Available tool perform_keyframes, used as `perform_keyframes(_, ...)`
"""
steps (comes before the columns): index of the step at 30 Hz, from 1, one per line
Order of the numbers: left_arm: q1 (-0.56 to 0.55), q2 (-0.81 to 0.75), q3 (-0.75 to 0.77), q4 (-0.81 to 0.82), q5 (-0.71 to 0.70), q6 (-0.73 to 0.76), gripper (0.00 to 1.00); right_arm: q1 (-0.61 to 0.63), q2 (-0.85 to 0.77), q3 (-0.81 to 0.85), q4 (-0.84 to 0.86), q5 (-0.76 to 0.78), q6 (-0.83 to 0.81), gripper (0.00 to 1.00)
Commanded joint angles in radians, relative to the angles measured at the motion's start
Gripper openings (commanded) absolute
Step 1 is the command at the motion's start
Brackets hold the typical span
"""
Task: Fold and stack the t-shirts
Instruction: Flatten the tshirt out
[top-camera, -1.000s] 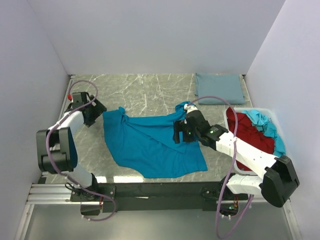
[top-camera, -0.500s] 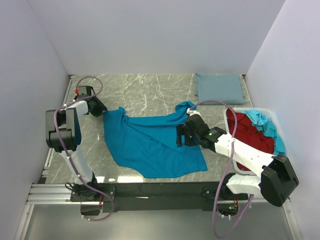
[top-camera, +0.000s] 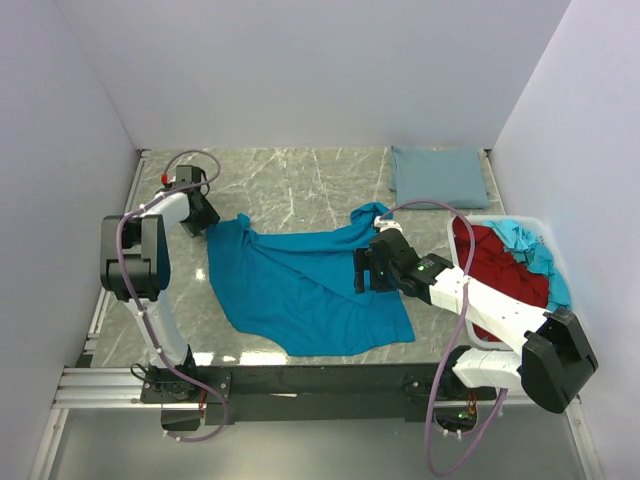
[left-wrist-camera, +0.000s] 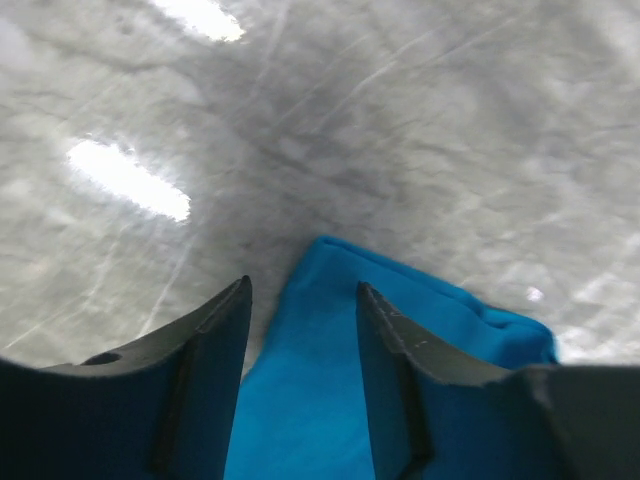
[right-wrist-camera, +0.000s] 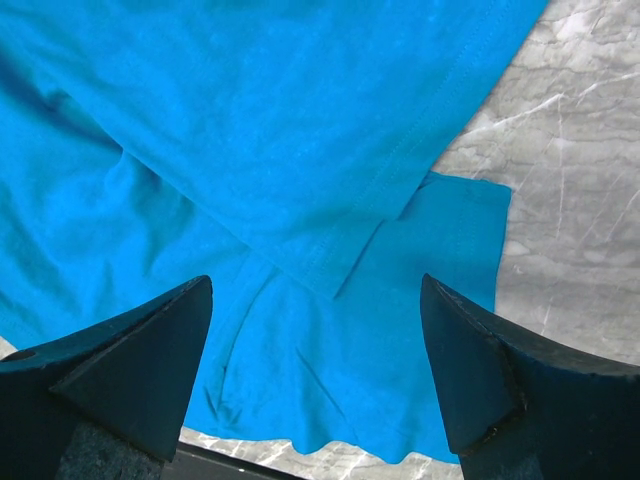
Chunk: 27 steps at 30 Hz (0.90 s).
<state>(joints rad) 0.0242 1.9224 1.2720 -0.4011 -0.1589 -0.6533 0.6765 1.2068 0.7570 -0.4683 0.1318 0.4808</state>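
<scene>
Grey veined marble tabletop (top-camera: 300, 180); plain white walls (top-camera: 300, 70) three sides; bright glare patches (left-wrist-camera: 125, 180).

Teal t-shirt (top-camera: 300, 285): soft matt cloth. Table (top-camera: 300, 185): glossy grey marble-look. Bin (top-camera: 540, 222): white plastic.

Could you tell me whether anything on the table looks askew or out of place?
Yes. The bright blue shirt lies rumpled and skewed across the table, with diagonal creases and its far right corner bunched up. The grey-blue shirt at the back is neatly folded; the shirts in the bin are just heaped.
</scene>
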Motion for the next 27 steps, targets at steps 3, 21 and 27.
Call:
perform_keyframes(3, -0.02, 0.055, 0.083, -0.147, -0.096, 0.032, 0.55, 0.001, 0.007, 0.034, 0.005, 0.032, -0.013, 0.9)
perform_keyframes(21, -0.046, -0.017, -0.138, 0.106, 0.145, 0.066, 0.0, 0.003, 0.06, 0.008, 0.003, -0.015, -0.008, 0.87)
perform_keyframes(27, -0.044, -0.128, -0.232, 0.151, 0.114, 0.057, 0.0, 0.034, 0.085, -0.027, 0.026, -0.09, -0.001, 0.8)
